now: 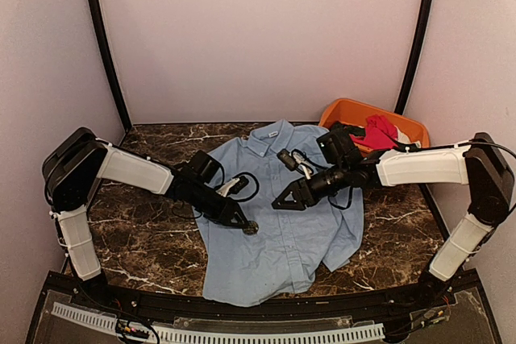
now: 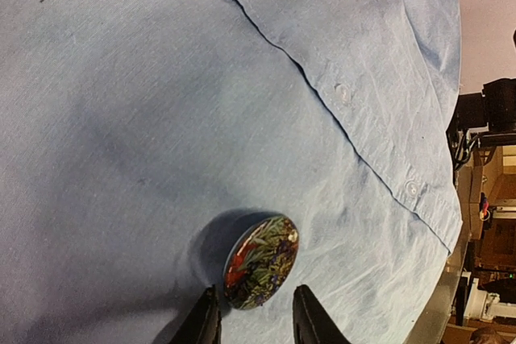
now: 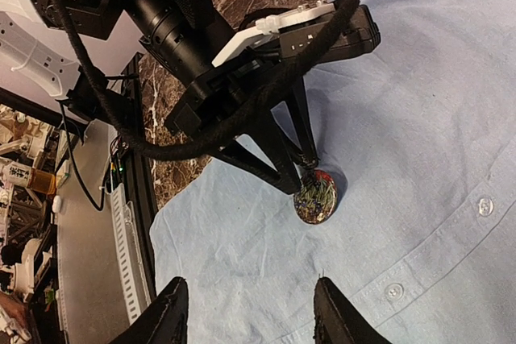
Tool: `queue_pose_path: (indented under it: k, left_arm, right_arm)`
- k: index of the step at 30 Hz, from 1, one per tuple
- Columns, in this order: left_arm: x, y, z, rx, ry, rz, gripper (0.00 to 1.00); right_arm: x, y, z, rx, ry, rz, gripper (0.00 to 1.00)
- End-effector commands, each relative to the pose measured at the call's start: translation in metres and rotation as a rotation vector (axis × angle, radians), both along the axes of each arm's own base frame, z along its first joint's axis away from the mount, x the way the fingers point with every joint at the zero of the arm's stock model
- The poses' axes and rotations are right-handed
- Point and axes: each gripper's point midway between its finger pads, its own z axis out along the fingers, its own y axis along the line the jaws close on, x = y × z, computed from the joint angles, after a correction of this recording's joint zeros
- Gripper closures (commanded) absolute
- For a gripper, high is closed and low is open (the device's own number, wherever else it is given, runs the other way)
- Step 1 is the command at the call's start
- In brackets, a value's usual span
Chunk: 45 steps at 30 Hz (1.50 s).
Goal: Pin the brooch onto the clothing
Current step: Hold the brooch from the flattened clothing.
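Placement is the step in hand, judging from the top view: the small dark round brooch (image 1: pixel 251 227) lies on the front panel of the light blue, thin, button-up collared shirt (image 1: pixel 282 263), which is spread flat on the dark marble table (image 1: pixel 145 239). The left gripper (image 1: pixel 240 221) reaches in low from the left with its tips at the disc. The right gripper (image 1: pixel 282 201) comes from the opposite side, angled down over the shirt near the placket and apart from the brooch.

From the left wrist, the brooch (image 2: pixel 262 262) shows a glossy, multicoloured face, tilted on the cloth and casting a shadow. Its lower edge sits between the two dark fingers (image 2: pixel 205 320), which stand narrowly apart. Whether they pinch it or merely flank it, I cannot tell.

From the right wrist, the right gripper (image 3: pixel 246 316) hangs above the fabric with its jaws wide apart and nothing between them. The left gripper (image 3: pixel 302 168) slants down onto the brooch (image 3: pixel 316 196).

The next move probably calls for holding the cloth steady beside the disc while the brooch is pressed home without dragging the thin fabric.
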Motion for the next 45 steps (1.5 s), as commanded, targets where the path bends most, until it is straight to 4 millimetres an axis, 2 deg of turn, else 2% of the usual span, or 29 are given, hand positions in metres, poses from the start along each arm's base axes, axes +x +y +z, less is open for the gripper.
queue_pose_path:
  k: [1, 6, 15, 22, 28, 35, 41, 45]
  left_arm:
    - [0.004, 0.002, -0.001, 0.023, -0.024, 0.003, 0.68]
    - [0.007, 0.004, -0.009, 0.033, -0.021, 0.016, 0.65]
    - [0.004, -0.004, -0.018, -0.025, 0.022, 0.011, 0.60]
    - [0.001, -0.013, -0.010, -0.104, 0.050, 0.001, 0.60]
    - [-0.001, -0.015, -0.006, -0.127, 0.059, 0.003, 0.62]
    - [-0.002, -0.019, 0.004, -0.180, 0.067, 0.006, 0.63]
    - [-0.003, -0.018, 0.002, -0.178, 0.074, 0.014, 0.63]
    - [-0.004, -0.016, -0.003, -0.166, 0.082, 0.021, 0.64]
  right_arm:
    - [0.001, 0.000, 0.010, 0.029, -0.029, -0.006, 0.50]
    - [0.001, -0.001, 0.011, 0.028, -0.036, -0.007, 0.50]
    - [0.002, 0.000, 0.014, 0.034, -0.042, -0.005, 0.51]
    - [0.000, 0.000, 0.013, 0.036, -0.036, 0.001, 0.51]
    - [-0.005, 0.010, 0.012, 0.041, -0.013, 0.026, 0.52]
    - [-0.017, 0.032, -0.016, 0.039, 0.095, 0.058, 0.55]
    - [-0.012, 0.041, -0.047, 0.021, 0.169, 0.032, 0.56]
    - [-0.010, 0.048, -0.059, 0.028, 0.207, 0.032, 0.55]
